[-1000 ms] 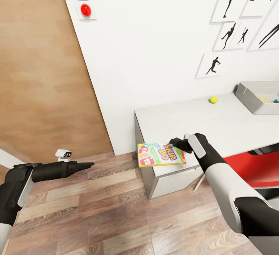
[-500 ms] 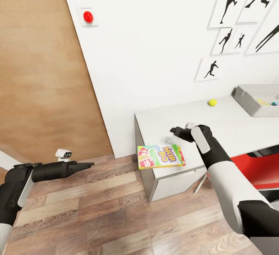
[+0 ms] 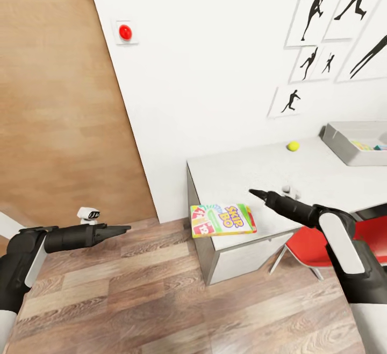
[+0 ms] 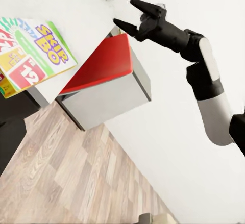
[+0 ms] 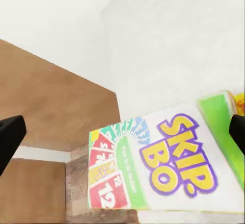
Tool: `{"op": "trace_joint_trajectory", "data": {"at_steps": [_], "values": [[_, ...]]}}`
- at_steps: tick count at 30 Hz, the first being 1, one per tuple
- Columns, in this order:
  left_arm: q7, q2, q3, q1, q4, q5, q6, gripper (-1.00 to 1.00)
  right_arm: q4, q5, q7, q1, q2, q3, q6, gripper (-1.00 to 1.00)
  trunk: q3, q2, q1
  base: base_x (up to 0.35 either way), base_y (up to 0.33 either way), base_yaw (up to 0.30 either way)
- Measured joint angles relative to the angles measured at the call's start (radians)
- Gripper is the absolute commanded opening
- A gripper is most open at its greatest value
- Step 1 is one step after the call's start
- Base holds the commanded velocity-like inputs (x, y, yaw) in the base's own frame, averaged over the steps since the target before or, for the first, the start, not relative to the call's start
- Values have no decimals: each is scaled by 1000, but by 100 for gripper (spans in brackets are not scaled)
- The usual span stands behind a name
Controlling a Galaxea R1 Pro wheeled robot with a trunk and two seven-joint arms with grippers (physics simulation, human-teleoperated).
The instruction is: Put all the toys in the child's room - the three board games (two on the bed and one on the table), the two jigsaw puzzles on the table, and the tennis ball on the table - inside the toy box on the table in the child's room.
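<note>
Since a second ago the right gripper (image 3: 257,193) has let go of the SKIP-BO box (image 3: 223,220) and drawn back above the table (image 3: 322,174), its jaws now spread and empty; the box lies flat at the near corner, partly overhanging the edge, apparently set down for a better hold. The left gripper (image 3: 122,228) hangs idle over the floor, jaws open on nothing. Farther along sit the tennis ball (image 3: 293,146) and toy box (image 3: 344,147), which already holds something.

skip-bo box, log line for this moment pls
white-green-red SKIP-BO box: overhanging grey-white table corner, unheld | right claw: open, above table | left claw: idle over floor
</note>
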State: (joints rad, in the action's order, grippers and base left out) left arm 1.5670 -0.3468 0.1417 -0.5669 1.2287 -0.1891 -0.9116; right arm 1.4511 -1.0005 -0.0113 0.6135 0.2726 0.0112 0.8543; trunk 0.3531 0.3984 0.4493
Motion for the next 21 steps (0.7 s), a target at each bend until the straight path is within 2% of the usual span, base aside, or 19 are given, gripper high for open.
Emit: {"op": "trace_joint_trajectory", "data": {"at_steps": [1,4,5,6,7,9,10,12,14,17,21], "values": [[0,0,0,0,0,0,0,100,10,-10,37,-27,4,10,-2,100,-2,0,0,0,0,0],[0,-2,2,0,0,0,0,100,37,-20,313,-172,15,91,-44,100,-6,0,0,0,0,0],[0,-2,2,0,0,0,0,100,39,-20,366,-198,16,105,-59,100,-8,0,0,0,0,0],[0,-1,3,0,0,0,0,100,42,-17,468,-244,17,128,-93,100,-10,0,0,0,0,0],[0,-1,3,0,0,0,1,100,42,-16,521,-270,18,139,-111,100,-11,0,0,0,0,0],[0,-2,3,0,0,0,3,100,43,-13,713,-357,20,179,-183,100,-15,0,0,0,0,0],[0,-1,3,0,0,0,4,100,43,-13,757,-377,20,189,-198,100,-16,0,0,0,0,0],[0,-1,3,0,-3,0,4,100,45,-12,886,-425,21,228,-237,100,-20,0,0,0,0,0],[0,-2,3,0,-7,-1,5,100,46,-9,938,-443,21,247,-251,100,-23,0,0,0,0,0],[0,-2,3,0,-10,0,5,100,42,9,972,-453,20,258,-261,100,-28,0,0,0,0,0],[0,-3,3,0,-13,0,6,100,37,63,994,-459,20,265,-267,100,-34,0,0,0,0,0]]}}
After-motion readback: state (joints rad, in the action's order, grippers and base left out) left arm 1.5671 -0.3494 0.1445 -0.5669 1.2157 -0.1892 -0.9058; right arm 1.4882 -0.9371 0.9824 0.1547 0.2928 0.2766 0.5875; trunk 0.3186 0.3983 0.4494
